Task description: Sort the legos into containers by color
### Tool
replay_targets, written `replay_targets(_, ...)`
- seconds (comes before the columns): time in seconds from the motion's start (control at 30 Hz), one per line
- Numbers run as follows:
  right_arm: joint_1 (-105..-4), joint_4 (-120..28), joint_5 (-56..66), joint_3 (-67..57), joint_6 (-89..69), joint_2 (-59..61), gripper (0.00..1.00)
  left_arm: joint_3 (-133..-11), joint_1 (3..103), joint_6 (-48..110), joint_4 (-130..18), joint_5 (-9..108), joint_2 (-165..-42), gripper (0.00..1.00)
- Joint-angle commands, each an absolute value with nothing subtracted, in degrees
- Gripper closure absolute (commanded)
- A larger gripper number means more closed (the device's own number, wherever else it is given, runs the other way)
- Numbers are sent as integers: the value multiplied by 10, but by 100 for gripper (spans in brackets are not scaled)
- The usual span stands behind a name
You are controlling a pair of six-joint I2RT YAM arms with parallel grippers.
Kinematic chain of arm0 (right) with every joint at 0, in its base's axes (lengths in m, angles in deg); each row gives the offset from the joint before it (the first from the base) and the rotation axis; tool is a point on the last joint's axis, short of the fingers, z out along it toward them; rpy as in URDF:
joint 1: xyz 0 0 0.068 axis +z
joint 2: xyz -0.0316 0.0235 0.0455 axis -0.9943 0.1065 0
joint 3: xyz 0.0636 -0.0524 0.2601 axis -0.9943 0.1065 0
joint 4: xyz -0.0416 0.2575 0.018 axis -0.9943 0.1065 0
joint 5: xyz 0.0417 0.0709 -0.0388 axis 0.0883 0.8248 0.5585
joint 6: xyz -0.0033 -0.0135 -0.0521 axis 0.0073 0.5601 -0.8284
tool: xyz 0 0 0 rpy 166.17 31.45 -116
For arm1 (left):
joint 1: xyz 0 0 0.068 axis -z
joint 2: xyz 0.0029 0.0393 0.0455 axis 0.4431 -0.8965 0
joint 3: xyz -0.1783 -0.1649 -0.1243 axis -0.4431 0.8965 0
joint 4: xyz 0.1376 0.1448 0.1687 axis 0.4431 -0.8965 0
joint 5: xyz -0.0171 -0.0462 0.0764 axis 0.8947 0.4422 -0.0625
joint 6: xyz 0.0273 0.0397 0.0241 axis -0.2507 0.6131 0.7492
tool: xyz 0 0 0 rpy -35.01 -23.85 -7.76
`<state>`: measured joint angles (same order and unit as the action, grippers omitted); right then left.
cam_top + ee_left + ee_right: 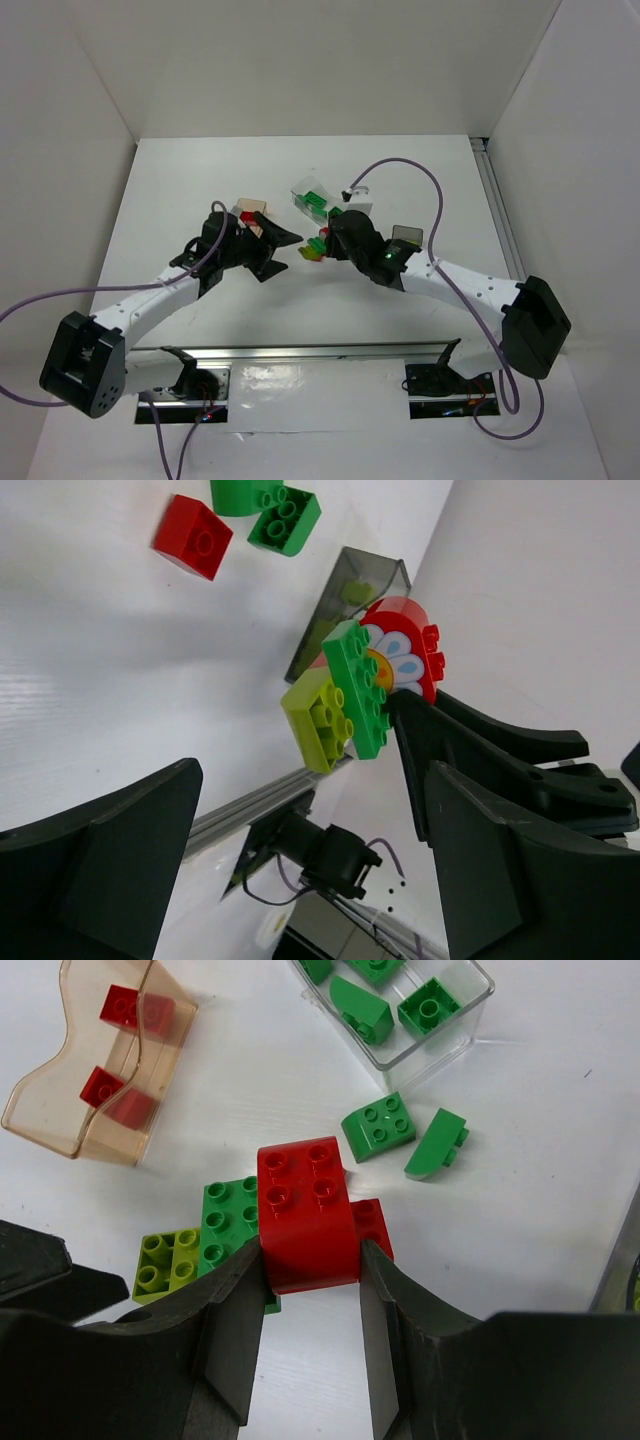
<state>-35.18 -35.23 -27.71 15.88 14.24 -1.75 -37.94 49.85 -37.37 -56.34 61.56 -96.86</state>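
My right gripper [310, 1290] is shut on a red arched brick [305, 1215]. A green brick [228, 1222] and a yellow-green brick [165, 1260] cling to its left side. The same cluster shows in the left wrist view, where the red brick [405, 655] bears a flower print. My left gripper [310, 880] is open and empty, just left of the cluster [316, 247]. The tan container [60, 1110] holds red bricks. The clear container [455, 1020] holds green bricks. The dark grey container [350, 610] holds yellow-green pieces.
Two loose green bricks [378, 1126] [437, 1144] lie by the clear container. A red brick [195, 537] and a green brick [285, 518] lie on the white table. The two grippers [282, 252] [325, 243] are close together, with white walls around.
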Motion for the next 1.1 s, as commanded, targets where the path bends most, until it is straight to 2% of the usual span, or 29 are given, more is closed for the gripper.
replay_targets(0.0,-355,-373,-302,131,170,-9,76,-374,501,-463,-477,637,-990,0)
replay_targets(0.17,-355,-379,-296,125,176,-2,76,-374,506,-502,-388,673,-1059,0)
replay_targets(0.3,-355,-378,-296,119,176,-2,76,-382,512,-515,-381,673,-1087,1)
replay_targets(0.5,-355,-378,-296,119,176,4,76,-377,517,-545,-331,668,-1099,18)
replay_targets(0.8,-355,-378,-290,114,176,9,76,-384,528,-551,-312,674,-1147,35)
replay_targets(1.07,-355,-383,-279,114,176,14,76,-384,533,-562,-294,668,-1157,38)
